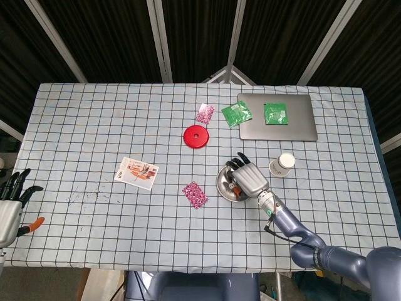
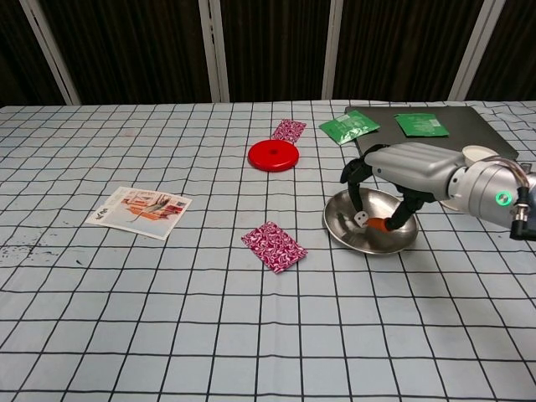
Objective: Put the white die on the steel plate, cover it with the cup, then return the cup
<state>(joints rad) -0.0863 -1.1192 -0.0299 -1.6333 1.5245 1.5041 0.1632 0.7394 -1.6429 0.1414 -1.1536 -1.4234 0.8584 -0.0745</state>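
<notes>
One right hand [image 2: 394, 172] pinches white die [image 2: 361, 219] over steel plate [image 2: 394, 243].

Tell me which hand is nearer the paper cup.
Right. The right hand is over the steel plate, just beside the paper cup; the left hand sits at the table's far left edge.

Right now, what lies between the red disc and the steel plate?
Nothing: in both views only bare checked cloth separates the red disc from the steel plate.
</notes>
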